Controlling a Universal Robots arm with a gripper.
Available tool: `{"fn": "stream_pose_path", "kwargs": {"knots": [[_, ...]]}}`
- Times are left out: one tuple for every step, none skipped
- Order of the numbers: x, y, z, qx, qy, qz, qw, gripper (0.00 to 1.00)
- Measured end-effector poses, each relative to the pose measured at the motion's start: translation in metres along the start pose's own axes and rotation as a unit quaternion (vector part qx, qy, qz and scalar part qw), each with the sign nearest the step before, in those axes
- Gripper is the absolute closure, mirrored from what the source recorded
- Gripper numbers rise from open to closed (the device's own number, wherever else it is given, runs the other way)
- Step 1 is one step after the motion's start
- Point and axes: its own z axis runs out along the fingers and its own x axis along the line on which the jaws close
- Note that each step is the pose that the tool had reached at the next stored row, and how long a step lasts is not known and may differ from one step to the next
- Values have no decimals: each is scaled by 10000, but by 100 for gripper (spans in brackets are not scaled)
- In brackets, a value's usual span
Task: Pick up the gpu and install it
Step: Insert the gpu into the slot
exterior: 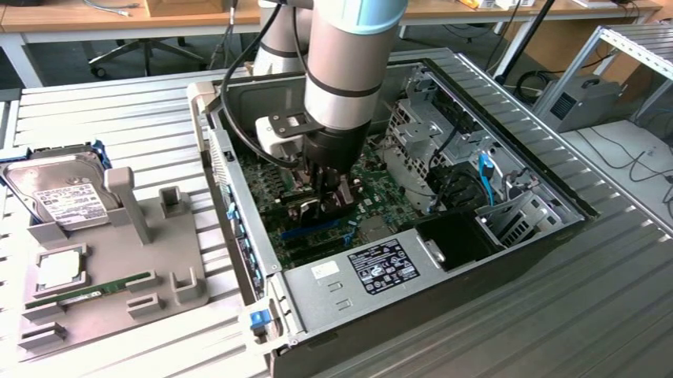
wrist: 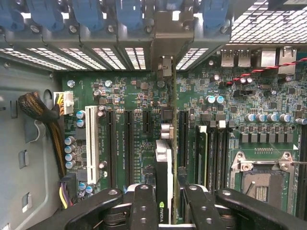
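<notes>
Exterior view: the arm reaches straight down into the open computer case [exterior: 236,228], and the gripper [exterior: 324,206] sits low over the motherboard [exterior: 379,189] near the case's middle. Its jaws stand at a middling width, closed on the gpu [exterior: 315,211], carried on edge.

The wrist view shows why. The gpu [wrist: 164,177] runs thin edge up between the fingers [wrist: 144,206], parallel to the long black expansion slots [wrist: 128,143], so it can go straight down. Its grey bracket [wrist: 163,48] points toward the case's rear slot openings. I cannot tell whether its connector edge has entered a slot.

At nine o'clock of the case in the exterior view, a grey fixture [exterior: 116,260] holds a hard drive [exterior: 63,193] and a RAM stick [exterior: 90,291].
</notes>
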Motion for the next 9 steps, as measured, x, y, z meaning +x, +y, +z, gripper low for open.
{"fn": "stream_pose_path", "kwargs": {"knots": [[0,0,-3,0,0,0,10000,73],[0,0,-8,1,0,0,10000,73],[0,0,-8,1,-1,0,10000,73],[0,0,-9,1,0,0,10000,73],[2,1,-10,0,1,0,10000,73],[6,1,-11,0,1,1,10000,73],[13,0,-10,0,1,0,10000,73],[14,0,-10,0,0,0,10000,73],[14,0,-10,0,0,0,10000,73]]}}
